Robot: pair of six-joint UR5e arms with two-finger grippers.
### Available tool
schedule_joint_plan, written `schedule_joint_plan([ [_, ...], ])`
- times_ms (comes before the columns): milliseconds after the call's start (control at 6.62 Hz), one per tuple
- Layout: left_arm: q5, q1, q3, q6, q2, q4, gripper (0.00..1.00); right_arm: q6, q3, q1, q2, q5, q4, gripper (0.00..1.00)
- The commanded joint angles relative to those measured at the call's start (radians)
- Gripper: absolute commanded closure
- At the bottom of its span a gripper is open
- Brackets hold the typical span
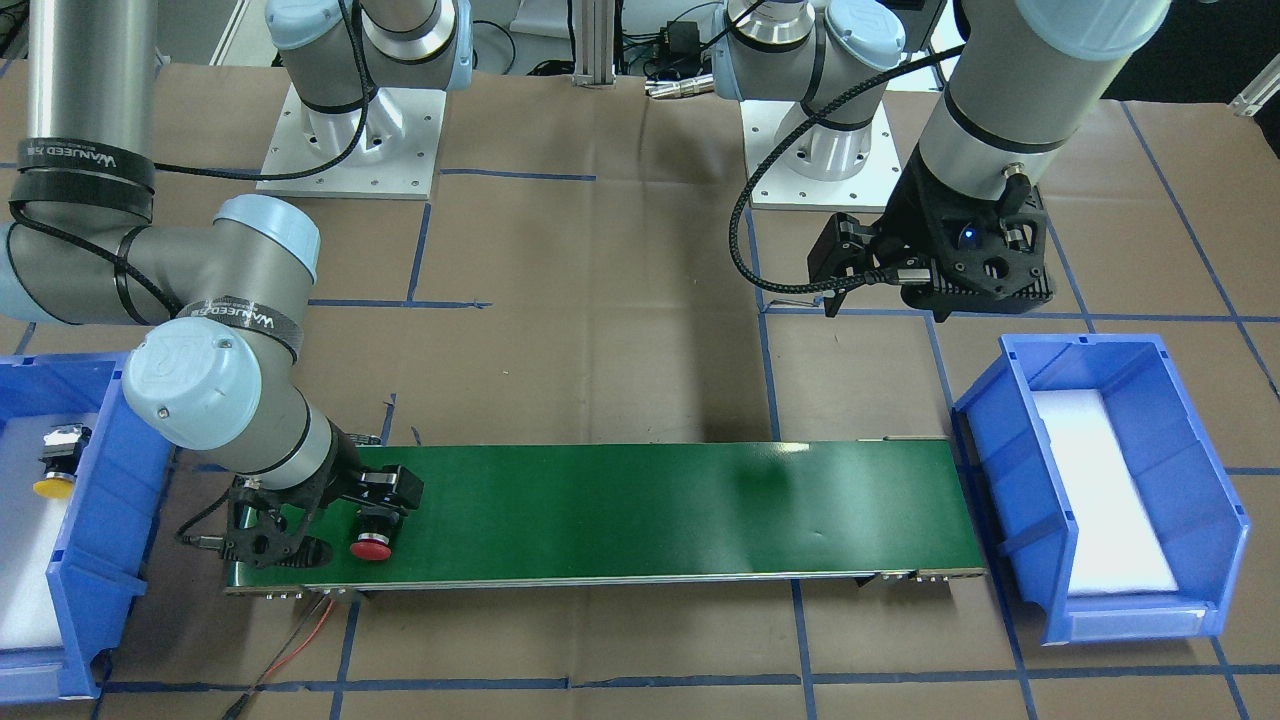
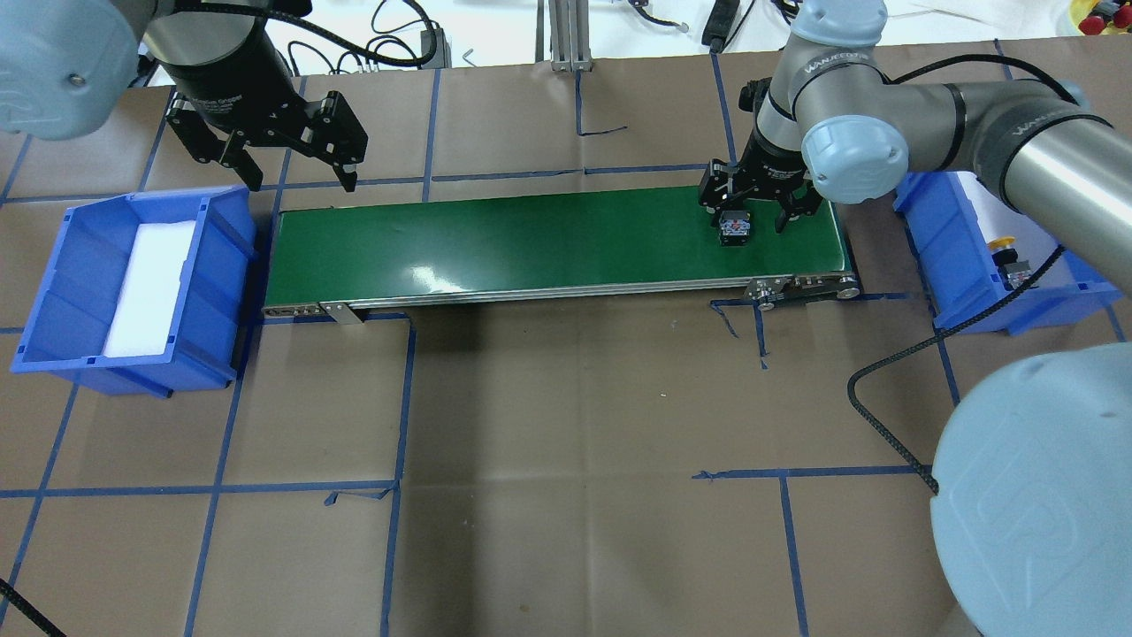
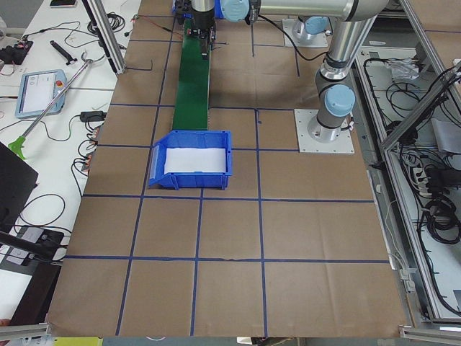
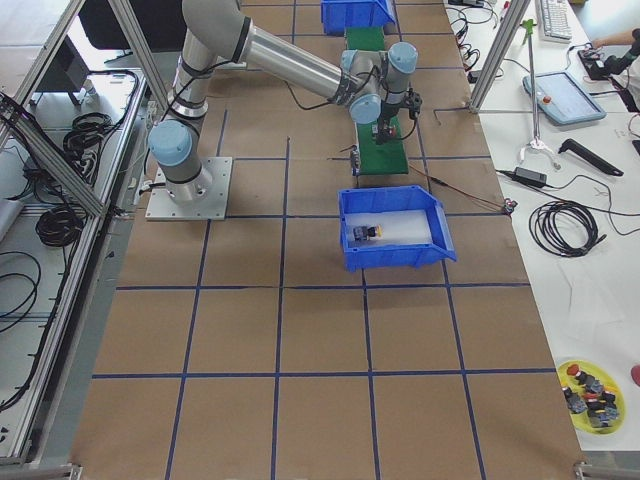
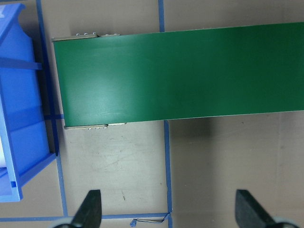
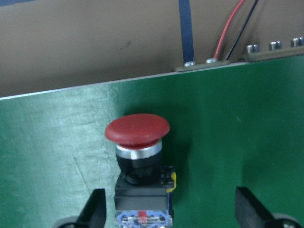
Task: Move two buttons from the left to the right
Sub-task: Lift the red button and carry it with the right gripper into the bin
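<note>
Red button (image 6: 137, 130) lay on its side on the green conveyor belt (image 2: 531, 239), at the belt's right end as seen from over the robot's shoulders. Its cap pointed toward the belt's far edge, away from the robot's bases, and its black-grey body pointed back toward them.

We noted the right gripper (image 2: 748, 217) low over that button with its jaws spread wide, one finger (image 6: 95, 209) on either side of the body. The wrist view showed a narrow gap on one side and a broad gap on the other. As far as we could tell, neither finger pressed the button.

Yellow button (image 1: 57, 465) lay in the right bin (image 1: 105, 480), a blue one just beyond the belt's right end. It rested on white foam near the bin's wall, cap toward the far side.

The left gripper (image 2: 301, 184) hung well above the table (image 2: 566, 442), near the belt's left end. Its jaws were wide apart with nothing between them. Its wrist camera looked down on the belt's end and the taped brown paper beside it.

The left bin (image 2: 62, 265), blue with white foam in its floor, stood just beyond the belt's left end.
</note>
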Motion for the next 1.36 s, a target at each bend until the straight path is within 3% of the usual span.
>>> schedule_joint_plan([
  [0,0.000,0.000,0.000,0.000,0.000,0.000,0.00,-0.001,-0.003,-0.001,0.010,-0.005,0.000,0.12],
  [302,-0.001,0.000,0.000,0.000,0.000,0.000,0.00,-0.033,-0.006,-0.001,0.010,-0.056,0.008,0.82],
  [453,-0.001,0.000,0.000,0.000,0.000,0.000,0.00,-0.069,-0.016,-0.001,0.000,-0.079,0.008,0.95],
  [756,0.000,0.000,0.002,0.000,0.000,0.000,0.00,-0.129,-0.067,-0.008,-0.032,-0.154,0.018,0.96],
  [907,0.000,0.000,0.002,0.000,0.000,0.000,0.00,-0.183,-0.084,-0.035,-0.071,-0.153,0.091,0.96],
  [1209,0.000,0.000,0.002,0.000,0.000,0.000,0.00,-0.355,-0.121,-0.234,-0.120,-0.141,0.194,0.95],
])
